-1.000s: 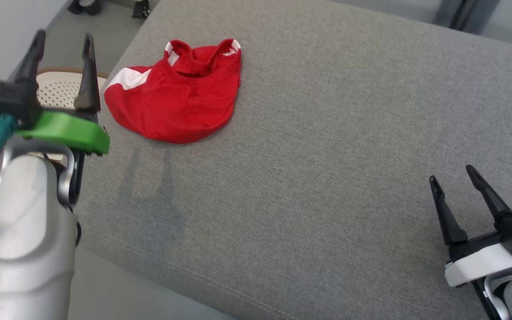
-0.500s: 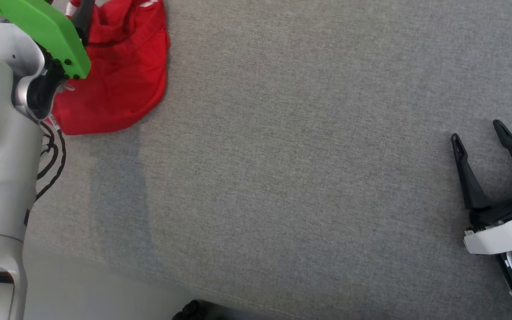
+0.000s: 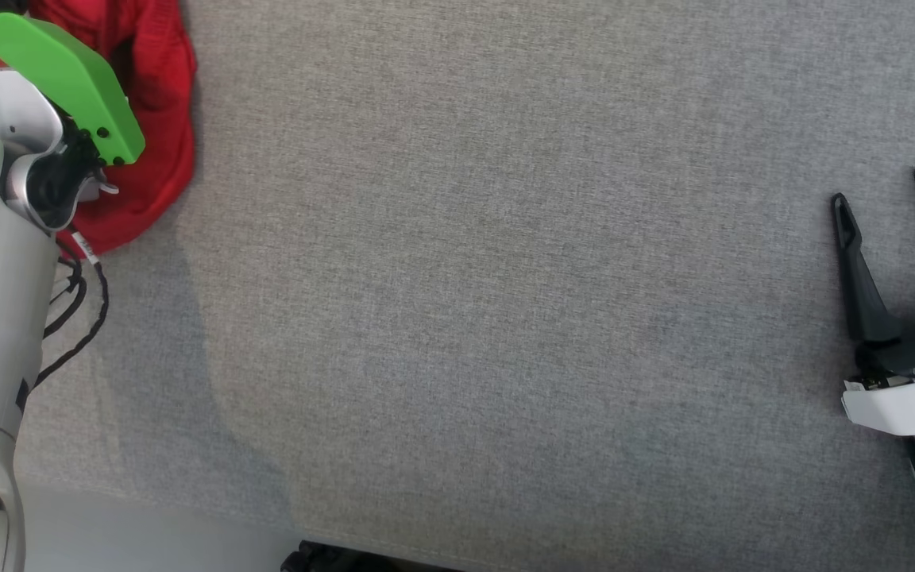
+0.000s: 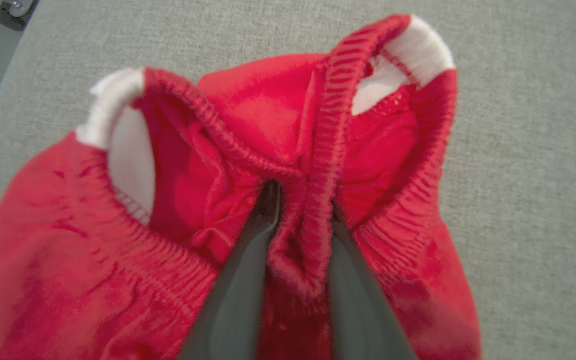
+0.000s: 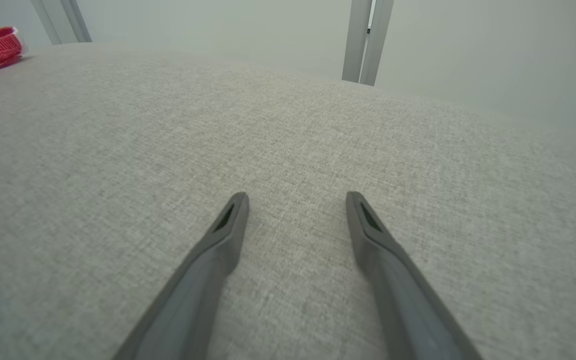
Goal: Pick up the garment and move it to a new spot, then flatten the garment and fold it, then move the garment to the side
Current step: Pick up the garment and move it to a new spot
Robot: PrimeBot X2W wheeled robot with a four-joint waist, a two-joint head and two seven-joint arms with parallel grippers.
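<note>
The garment [image 4: 248, 110] is a pair of red shorts with white side patches, lying crumpled on the grey cushion [image 3: 505, 278]. In the left wrist view my left gripper [image 4: 302, 200] is shut on a bunched fold of its ribbed waistband, with a finger on each side of the fold. The head view has the garment [image 3: 157, 111] at the top left corner, partly under my left arm's green wrist mount [image 3: 52, 75]; the fingers are hidden under the mount. Far to the right, my right gripper [image 3: 882, 191] rests open on bare cushion, and the right wrist view shows nothing between its fingers [image 5: 228, 225].
The cushion's front edge [image 3: 187, 508] runs along the bottom of the head view, with pale floor below it. A black cable [image 3: 80, 318] hangs from my left forearm. In the right wrist view, grey metal posts [image 5: 368, 40] and a pale wall stand beyond the cushion's far edge.
The head camera has tilted down and shifted, so the whole picture has slid. My left arm has reached over the garment and its fingers have closed on the waistband. The right gripper stays open.
</note>
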